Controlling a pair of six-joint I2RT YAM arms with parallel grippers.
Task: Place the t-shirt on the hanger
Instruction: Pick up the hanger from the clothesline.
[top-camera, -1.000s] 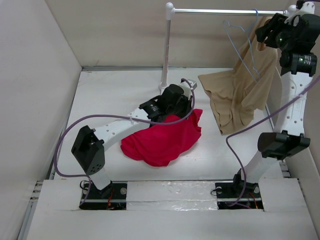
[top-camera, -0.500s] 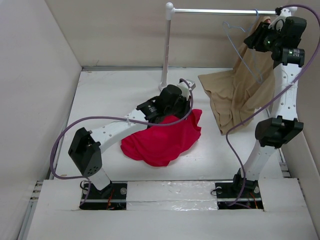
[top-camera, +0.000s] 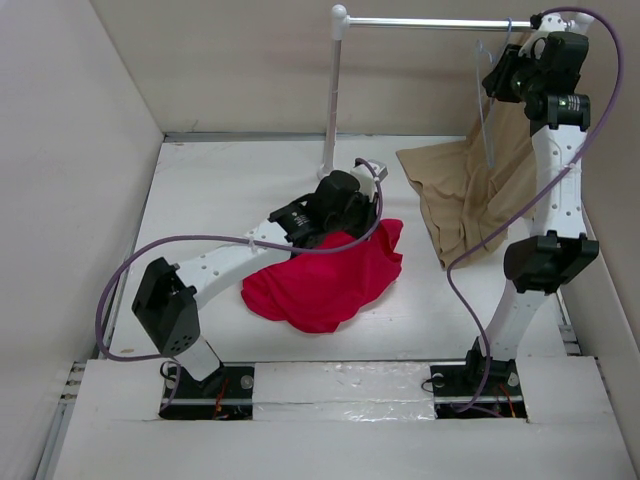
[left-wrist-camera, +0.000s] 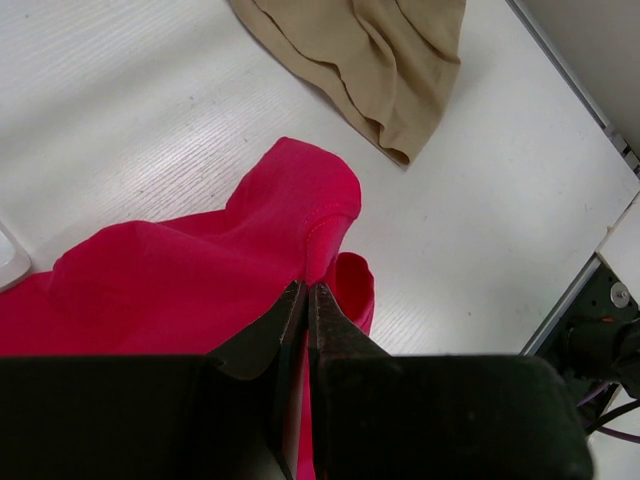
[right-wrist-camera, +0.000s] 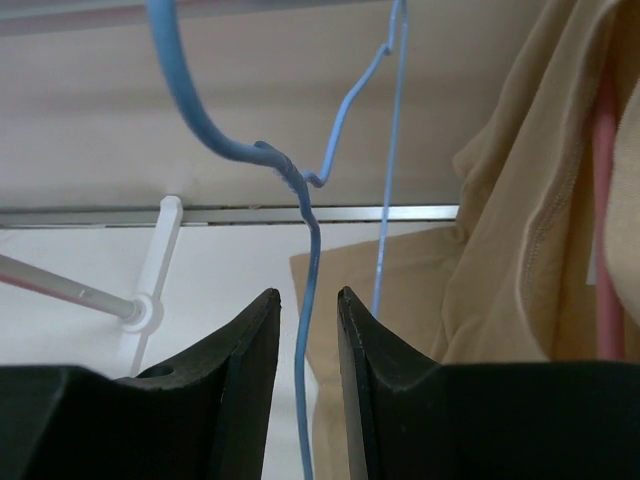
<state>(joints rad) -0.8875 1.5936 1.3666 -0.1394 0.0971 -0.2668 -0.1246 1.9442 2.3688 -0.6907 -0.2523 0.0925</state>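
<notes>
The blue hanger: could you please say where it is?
Top view, upper right: the hanger hangs on the rail beside the beige garment, between the right end effector's fingers.

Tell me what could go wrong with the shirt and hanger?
The left gripper pinches only a small fold of the shirt, so it might slip out. The thin hanger sits loose inside the open right gripper, so it could swing away or snag the beige top beside it.

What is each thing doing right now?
t-shirt, held up by the left gripper.
hanger, hanging from the rail, bare.
left gripper, shut on the t-shirt.
right gripper, open around the hanger's wire.
beige garment, hanging, hem on the table.
</notes>
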